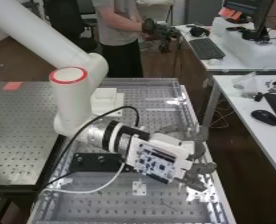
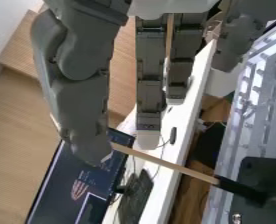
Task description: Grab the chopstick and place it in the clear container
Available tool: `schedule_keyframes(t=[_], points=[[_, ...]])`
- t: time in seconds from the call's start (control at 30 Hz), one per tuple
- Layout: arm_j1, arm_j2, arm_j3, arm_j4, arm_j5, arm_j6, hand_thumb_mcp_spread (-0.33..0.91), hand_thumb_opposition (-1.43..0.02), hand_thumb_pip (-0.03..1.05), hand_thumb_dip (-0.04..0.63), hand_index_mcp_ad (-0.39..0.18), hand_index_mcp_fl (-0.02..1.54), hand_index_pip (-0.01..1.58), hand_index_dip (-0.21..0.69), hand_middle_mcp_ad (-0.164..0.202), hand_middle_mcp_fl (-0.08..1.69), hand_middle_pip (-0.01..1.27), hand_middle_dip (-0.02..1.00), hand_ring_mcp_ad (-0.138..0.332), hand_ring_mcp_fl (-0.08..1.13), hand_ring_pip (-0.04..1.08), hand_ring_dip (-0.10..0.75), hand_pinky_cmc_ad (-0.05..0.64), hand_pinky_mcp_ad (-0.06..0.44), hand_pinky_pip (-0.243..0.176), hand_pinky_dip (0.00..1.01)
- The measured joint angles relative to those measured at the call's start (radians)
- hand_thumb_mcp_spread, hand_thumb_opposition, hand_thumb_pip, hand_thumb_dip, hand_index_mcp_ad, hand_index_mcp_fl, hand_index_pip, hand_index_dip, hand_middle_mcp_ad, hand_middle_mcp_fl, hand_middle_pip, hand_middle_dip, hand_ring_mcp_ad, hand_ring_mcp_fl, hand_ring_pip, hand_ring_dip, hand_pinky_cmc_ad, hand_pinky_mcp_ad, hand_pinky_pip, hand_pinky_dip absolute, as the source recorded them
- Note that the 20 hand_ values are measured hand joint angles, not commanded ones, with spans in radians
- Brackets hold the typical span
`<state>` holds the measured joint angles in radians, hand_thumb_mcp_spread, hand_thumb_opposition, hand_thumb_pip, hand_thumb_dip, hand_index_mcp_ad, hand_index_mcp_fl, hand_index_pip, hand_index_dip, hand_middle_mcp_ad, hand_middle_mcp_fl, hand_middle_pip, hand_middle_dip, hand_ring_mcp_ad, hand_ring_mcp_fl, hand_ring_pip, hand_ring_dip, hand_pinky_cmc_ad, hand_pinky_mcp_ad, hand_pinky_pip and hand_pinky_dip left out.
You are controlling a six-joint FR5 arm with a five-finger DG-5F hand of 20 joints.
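Your hand [image 1: 203,168] is out over the counter [image 1: 89,202], and it looks clamped on the chopstick [image 2: 178,168], pinched at the fingertips and slanting in mid-air! So the grab looks done; you've got the placing in the clear container left. Now the tricky bits: one end's tucked behind a finger, the dark end merges with the black block [image 1: 89,161], and that see-through thing [image 1: 245,82] on the desk [image 1: 239,109]? Container or not, you can't tell.

Black plate [image 1: 83,162], white block [image 1: 107,96] on bench [image 1: 182,206]
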<state>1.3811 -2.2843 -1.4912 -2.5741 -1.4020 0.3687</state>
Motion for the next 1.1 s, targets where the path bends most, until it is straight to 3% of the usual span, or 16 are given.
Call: schedule_keyframes(t=[0.07,0.17,0.9,0.97,1.1], points=[[-0.002,0.000,0.000,-0.002,-0.003,-0.004,0.67,-0.90,0.38,0.305,-0.374,0.97,0.48,0.443,0.059,0.99,0.13,0.85,0.072,0.40,0.12,0.457,0.363,0.297,-0.075,0.15],[-0.005,0.000,0.001,0.000,-0.006,-0.006,0.69,-0.92,0.38,0.305,-0.374,0.98,0.52,0.429,0.061,0.99,0.13,0.85,0.068,0.42,0.12,0.456,0.363,0.297,-0.061,0.16],[0.003,-0.008,0.018,-0.007,0.006,-0.012,0.73,-0.99,0.36,0.300,-0.387,1.09,0.52,0.468,0.061,1.10,0.14,0.85,0.070,0.49,0.11,0.466,0.361,0.293,-0.047,0.15],[0.003,-0.006,0.017,-0.007,0.005,-0.013,0.73,-0.99,0.37,0.298,-0.386,1.10,0.52,0.468,0.037,1.20,0.19,0.85,0.066,0.50,0.12,0.464,0.365,0.293,-0.044,0.16],[0.003,-0.005,0.014,-0.010,0.006,-0.013,0.77,-1.00,0.37,0.298,-0.387,1.10,0.50,0.480,-0.003,1.20,0.19,0.85,0.068,0.51,0.12,0.466,0.365,0.297,-0.044,0.16]])
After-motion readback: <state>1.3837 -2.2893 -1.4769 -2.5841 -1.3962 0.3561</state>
